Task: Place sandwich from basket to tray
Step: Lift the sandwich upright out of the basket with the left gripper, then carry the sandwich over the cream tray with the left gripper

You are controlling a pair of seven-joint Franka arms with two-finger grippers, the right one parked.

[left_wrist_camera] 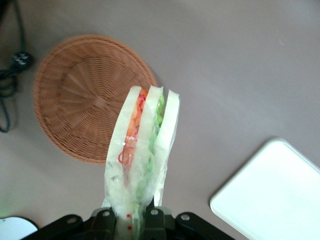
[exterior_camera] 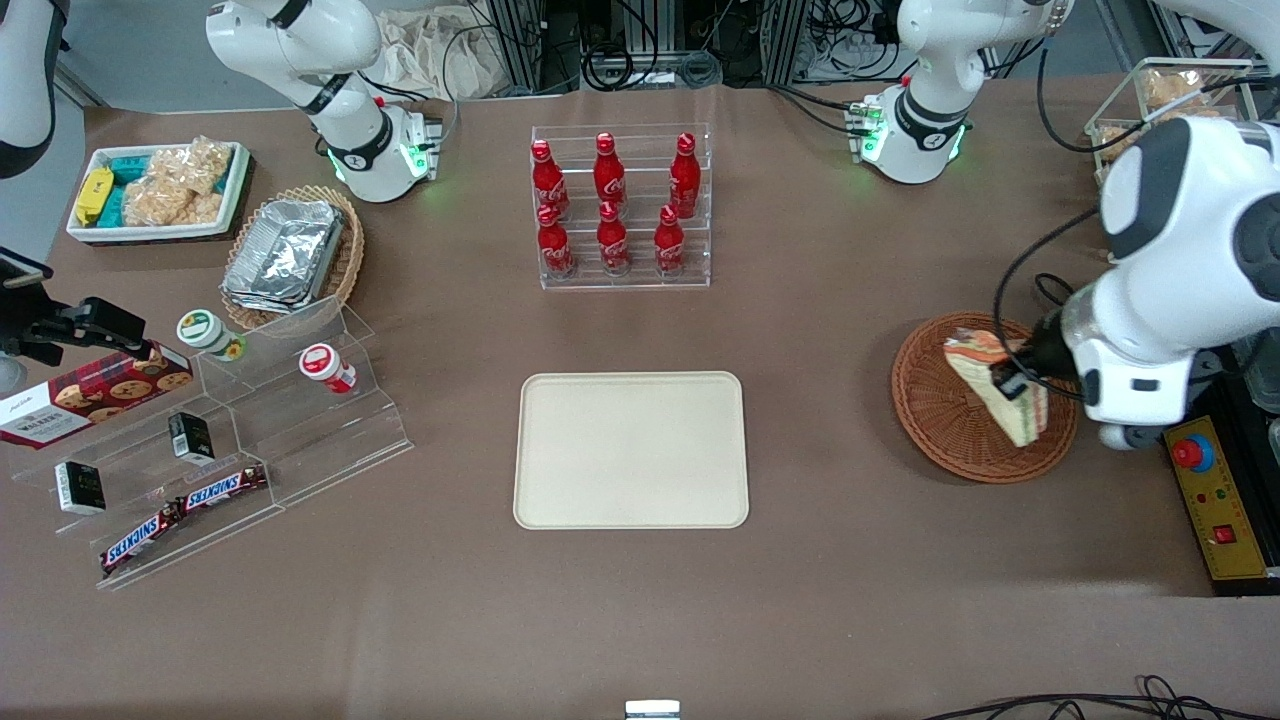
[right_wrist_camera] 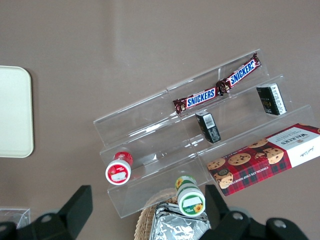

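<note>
The sandwich point(exterior_camera: 990, 382) is a wrapped wedge of pale bread with orange and green filling point(left_wrist_camera: 142, 150). My left gripper point(exterior_camera: 1018, 378) is shut on its narrow end and holds it lifted above the round reddish-brown wicker basket point(exterior_camera: 940, 420). In the left wrist view the gripper point(left_wrist_camera: 131, 220) pinches the wrapped sandwich, and the empty basket point(left_wrist_camera: 85, 97) lies below it. The cream-beige tray point(exterior_camera: 630, 450) lies flat mid-table, toward the parked arm's end from the basket; a corner of the tray point(left_wrist_camera: 275, 195) shows in the left wrist view.
A clear rack of red cola bottles point(exterior_camera: 620, 205) stands farther from the front camera than the tray. A yellow control box with a red button point(exterior_camera: 1215, 495) sits beside the basket. A stepped acrylic stand with snacks point(exterior_camera: 200, 450) and a foil-container basket point(exterior_camera: 290, 255) lie toward the parked arm's end.
</note>
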